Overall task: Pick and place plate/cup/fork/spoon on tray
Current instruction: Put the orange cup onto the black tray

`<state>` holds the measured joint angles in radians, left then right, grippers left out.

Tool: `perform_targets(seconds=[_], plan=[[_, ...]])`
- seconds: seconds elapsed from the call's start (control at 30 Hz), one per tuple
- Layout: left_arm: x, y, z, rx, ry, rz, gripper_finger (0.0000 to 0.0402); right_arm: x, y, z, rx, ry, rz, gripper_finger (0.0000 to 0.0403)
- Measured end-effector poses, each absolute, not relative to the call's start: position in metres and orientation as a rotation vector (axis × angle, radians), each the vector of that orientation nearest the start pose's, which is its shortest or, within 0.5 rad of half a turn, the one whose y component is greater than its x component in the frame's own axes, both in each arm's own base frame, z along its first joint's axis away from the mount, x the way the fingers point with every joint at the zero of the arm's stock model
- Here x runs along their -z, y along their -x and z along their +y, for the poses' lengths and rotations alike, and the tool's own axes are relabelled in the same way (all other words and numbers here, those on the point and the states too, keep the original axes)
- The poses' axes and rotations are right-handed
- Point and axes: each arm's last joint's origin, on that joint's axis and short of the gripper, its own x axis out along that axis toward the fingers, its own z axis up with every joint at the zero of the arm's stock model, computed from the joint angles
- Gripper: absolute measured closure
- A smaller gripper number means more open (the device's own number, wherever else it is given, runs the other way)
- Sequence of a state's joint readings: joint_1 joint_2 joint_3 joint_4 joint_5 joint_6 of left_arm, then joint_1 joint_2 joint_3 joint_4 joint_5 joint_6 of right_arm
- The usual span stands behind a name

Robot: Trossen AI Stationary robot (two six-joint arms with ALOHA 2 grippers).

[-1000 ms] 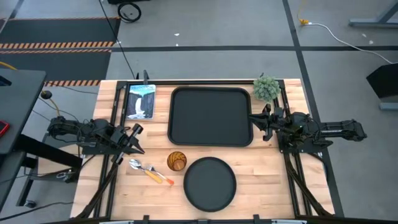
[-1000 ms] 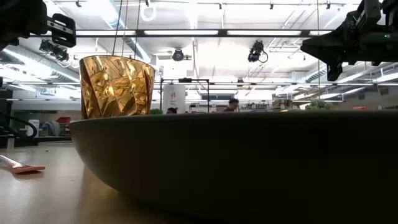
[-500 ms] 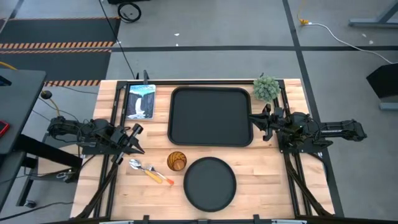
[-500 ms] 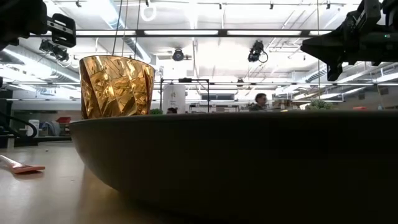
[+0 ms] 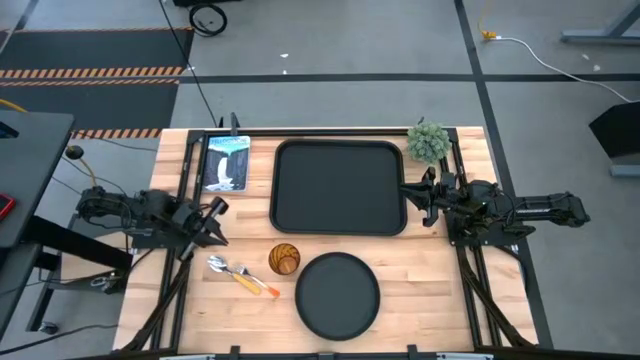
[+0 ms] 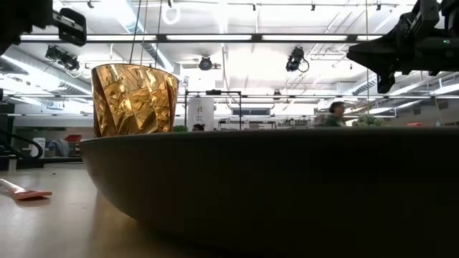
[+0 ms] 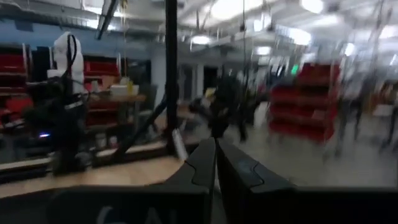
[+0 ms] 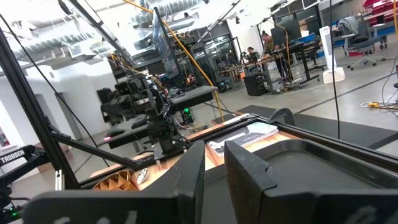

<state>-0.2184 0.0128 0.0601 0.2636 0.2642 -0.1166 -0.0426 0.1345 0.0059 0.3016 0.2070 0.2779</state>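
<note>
The black tray [image 5: 340,187] lies at the table's far middle. The round black plate [image 5: 338,293] lies on the wood near the front edge; it fills the low view [image 6: 272,186]. The amber cup [image 5: 285,259] stands upright just left of the plate [image 6: 134,100]. The fork and spoon [image 5: 242,274], with orange handles, lie together left of the cup; I cannot tell which is which. My left gripper [image 5: 212,224] is shut and empty above the table's left side. My right gripper [image 5: 408,196] hovers at the tray's right edge, its fingers a narrow gap apart [image 8: 214,163].
A green fuzzy plant ball [image 5: 428,142] sits at the far right corner. A picture card [image 5: 226,163] lies at the far left. Dark frame rails run along both table sides. Bare wood shows right of the plate [image 5: 430,290].
My left gripper has risen a little and drawn slightly toward the table's left edge, still shut. The tray, plate, cup, fork and spoon have stayed where they were.
</note>
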Motion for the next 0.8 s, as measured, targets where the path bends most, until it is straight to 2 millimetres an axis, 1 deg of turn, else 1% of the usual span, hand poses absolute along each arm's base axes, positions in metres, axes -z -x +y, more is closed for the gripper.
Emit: perform_targets(seconds=[0.13,0.27,0.33,0.4,0.47,0.57,0.67,0.8], plan=[[-0.216,-0.083,-0.025,0.468,0.192,-0.364,0.0377,-0.184,-0.103,-0.010,0.224,-0.290,-0.206,0.0334],[-0.215,-0.083,-0.025,0.455,0.188,-0.352,0.0377,-0.184,-0.103,-0.010,0.224,-0.290,-0.207,0.0334],[-0.214,-0.085,-0.022,0.378,0.229,-0.343,0.0377,-0.184,-0.103,-0.010,0.223,-0.290,-0.207,0.0334],[-0.211,-0.088,-0.019,0.249,0.330,-0.308,0.0377,-0.184,-0.103,-0.010,0.223,-0.290,-0.210,0.0334],[-0.205,-0.093,-0.018,0.170,0.367,-0.244,0.0377,-0.184,-0.103,-0.010,0.223,-0.290,-0.210,0.0334],[-0.198,-0.102,-0.020,0.150,0.366,-0.154,0.0377,-0.184,-0.103,-0.010,0.223,-0.290,-0.210,0.0334],[-0.191,-0.112,-0.023,0.151,0.416,-0.063,0.0377,-0.184,-0.103,-0.010,0.223,-0.290,-0.210,0.0334],[-0.184,-0.123,-0.026,0.147,0.432,0.006,0.0376,-0.184,-0.103,-0.010,0.223,-0.290,-0.210,0.0334]])
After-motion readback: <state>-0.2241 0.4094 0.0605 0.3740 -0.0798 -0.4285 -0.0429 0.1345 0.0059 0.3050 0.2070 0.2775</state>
